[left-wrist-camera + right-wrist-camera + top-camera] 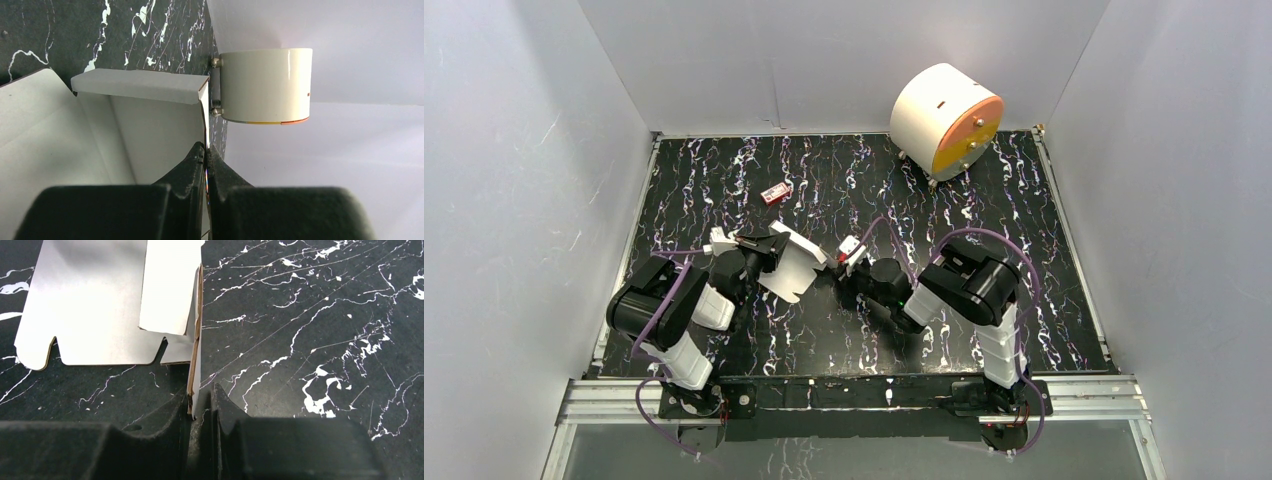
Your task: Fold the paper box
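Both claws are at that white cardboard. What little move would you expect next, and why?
Probably the right gripper closes on the paper box: its jaws stand slightly apart around its edge, not pinching it, while the left gripper is shut on another panel.

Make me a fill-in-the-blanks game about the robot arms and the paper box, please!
1. The left gripper is shut on the edge of the ___ paper box.
2. The big drum in the far right corner of the table has an ___ face.
3. The small ___ item lies alone on the table, farther back than the paper box.

Missing words: white, orange, red.
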